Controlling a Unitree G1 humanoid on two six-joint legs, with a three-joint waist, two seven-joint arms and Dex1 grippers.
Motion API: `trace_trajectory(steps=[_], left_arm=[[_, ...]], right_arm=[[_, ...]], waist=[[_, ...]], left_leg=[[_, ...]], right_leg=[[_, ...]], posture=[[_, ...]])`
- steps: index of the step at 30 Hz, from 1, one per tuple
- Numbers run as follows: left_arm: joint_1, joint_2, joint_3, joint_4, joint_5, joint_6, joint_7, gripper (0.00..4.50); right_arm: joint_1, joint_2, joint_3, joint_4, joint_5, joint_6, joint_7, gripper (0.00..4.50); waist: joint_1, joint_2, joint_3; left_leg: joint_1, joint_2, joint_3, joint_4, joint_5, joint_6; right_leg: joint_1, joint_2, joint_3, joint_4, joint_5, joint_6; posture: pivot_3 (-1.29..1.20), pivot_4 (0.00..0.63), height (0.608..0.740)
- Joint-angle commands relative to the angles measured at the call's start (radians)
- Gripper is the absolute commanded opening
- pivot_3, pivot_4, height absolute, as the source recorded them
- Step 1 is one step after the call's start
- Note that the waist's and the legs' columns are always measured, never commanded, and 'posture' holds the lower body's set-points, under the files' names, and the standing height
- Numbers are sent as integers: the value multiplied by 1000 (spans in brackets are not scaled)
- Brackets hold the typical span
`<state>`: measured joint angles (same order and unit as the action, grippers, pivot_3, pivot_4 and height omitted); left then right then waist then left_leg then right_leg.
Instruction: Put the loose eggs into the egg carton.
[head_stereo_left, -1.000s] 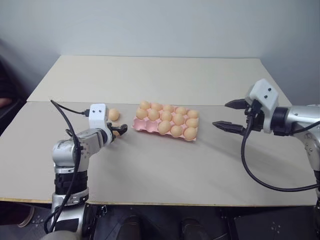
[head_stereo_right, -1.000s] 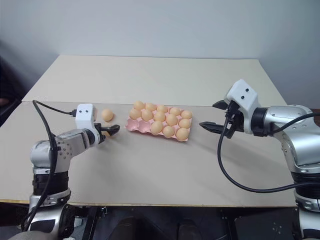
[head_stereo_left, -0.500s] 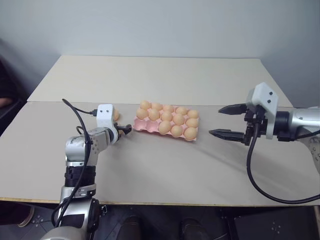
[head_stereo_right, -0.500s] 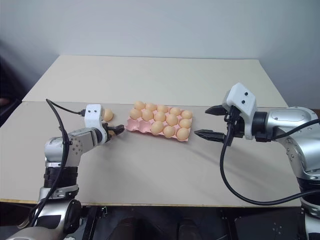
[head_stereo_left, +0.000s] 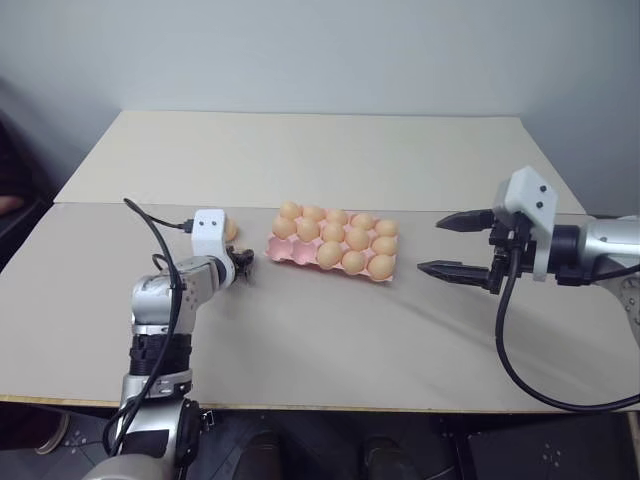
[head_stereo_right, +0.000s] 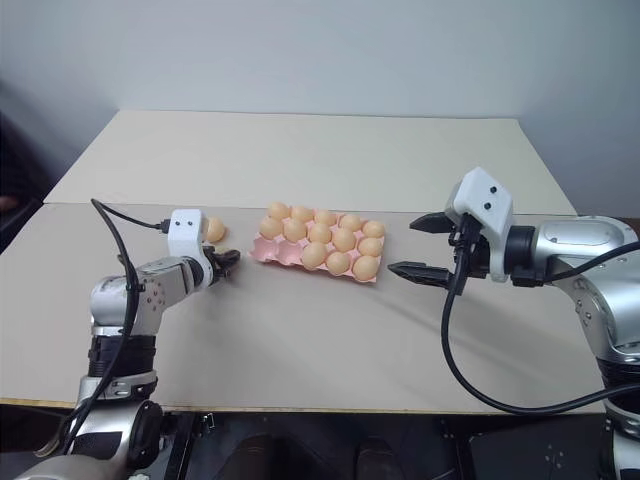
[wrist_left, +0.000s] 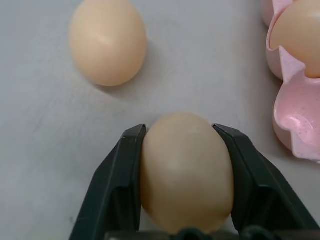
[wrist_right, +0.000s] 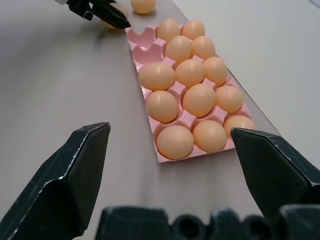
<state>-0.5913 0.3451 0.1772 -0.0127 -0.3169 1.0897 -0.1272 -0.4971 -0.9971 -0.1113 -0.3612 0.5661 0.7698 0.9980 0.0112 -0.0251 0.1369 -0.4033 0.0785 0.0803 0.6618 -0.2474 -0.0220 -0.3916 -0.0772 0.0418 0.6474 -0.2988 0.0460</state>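
Pink moulded egg carton (head_stereo_left: 331, 250), lidless, scalloped at the rim, lying on the beige table (head_stereo_left: 300, 340) at mid-table; thirteen cups filled with tan-orange eggs, two cups empty at the end nearest the left arm. Loose eggs, two: one egg held in the left gripper (wrist_left: 186, 172), clamped across its middle between both black fingers (wrist_left: 120, 185), resting at or just above the tabletop beside the carton's empty end; a second loose egg (wrist_left: 107, 42) lying free on the table, near the held one and apart from it, also visible behind the left wrist housing (head_stereo_right: 214, 230). Right gripper (head_stereo_right: 419, 248), spread wide and holding nothing, hovers off the carton's far end, apart from it. Handling, by judgement: eggs are light, rigid, thin-shelled and smooth, so liable to crack under a hard squeeze and to slide out of a slack one; best taken across the widest girth, as the held egg is now, and lowered gently into a cup. Carton looks light and may shift if nudged. Remaining, as things lie: two eggs for two empty cups.
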Motion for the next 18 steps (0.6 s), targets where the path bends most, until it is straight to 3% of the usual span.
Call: trace_trajectory(steps=[1, 5, 9, 13, 18], left_arm=[[-12, 32, 26, -96, -19, -39, -41, 1722], [-39, 34, 52, -195, -100, -27, -117, 1721], [-66, -8, -33, -208, -137, -59, -197, 1721], [-61, -23, -160, -160, -105, -178, -298, 1720], [-83, -46, -256, -40, -23, -293, -311, 1686]], right_arm=[[-11, -21, -42, -24, 11, 0, -5, 4500], [3, -24, -49, -32, 17, 0, -12, 4500], [6, -22, -51, -41, 21, 3, -21, 4500], [10, -23, -57, -49, 24, 9, -29, 4500], [43, -32, -88, -78, 34, 24, -39, 4500]], waist=[[1, 0, 0], [2, 0, 0], [5, 0, 0], [3, 0, 0], [-1, 0, 0]], left_leg=[[0, 0, 0, 0, 0, 0], [-1, 0, 0, 0, 0, 0], [-1, 0, -1, 0, 0, 0], [0, -1, -1, 0, 0, 0], [0, -1, -1, 0, 0, 0]], right_leg=[[0, 0, 0, 0, 0, 0], [0, 0, 0, 0, 0, 0], [1, 0, -1, 0, 0, 0], [1, 0, 0, -1, 0, 0], [1, 0, 0, -1, 0, 0]], posture=[[0, 150, 740], [0, 150, 740], [0, 150, 740], [0, 150, 740], [0, 150, 740]])
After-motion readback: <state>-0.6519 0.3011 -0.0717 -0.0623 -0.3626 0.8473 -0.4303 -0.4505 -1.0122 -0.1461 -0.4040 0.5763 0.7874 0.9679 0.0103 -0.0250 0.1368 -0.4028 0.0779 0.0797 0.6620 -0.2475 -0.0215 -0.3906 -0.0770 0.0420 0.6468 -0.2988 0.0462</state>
